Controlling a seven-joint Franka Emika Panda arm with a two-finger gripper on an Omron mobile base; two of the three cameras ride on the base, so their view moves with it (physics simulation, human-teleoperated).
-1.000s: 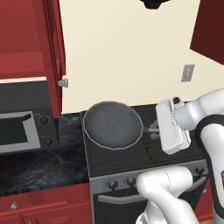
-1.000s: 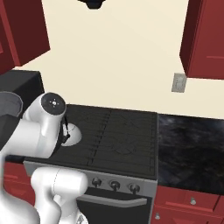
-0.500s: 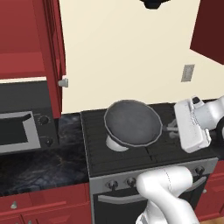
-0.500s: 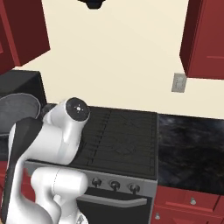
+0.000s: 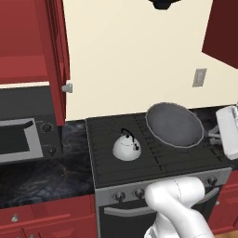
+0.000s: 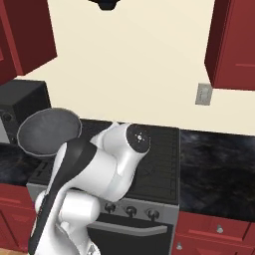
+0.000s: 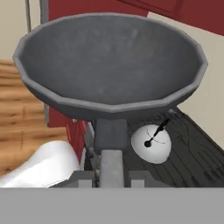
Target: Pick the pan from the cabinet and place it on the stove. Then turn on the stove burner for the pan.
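Change: round dark grey frying pan carried rightward, now above black gas stove, 3 o'clock of white kettle | Gripper: clamped on pan handle | Next: lowering judged remaining

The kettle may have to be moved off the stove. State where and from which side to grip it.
Grip the kettle by the black handle arching over its white dome, coming straight down from above. The smooth round body offers the pincer no flat sides, and the handle stands clear on top.
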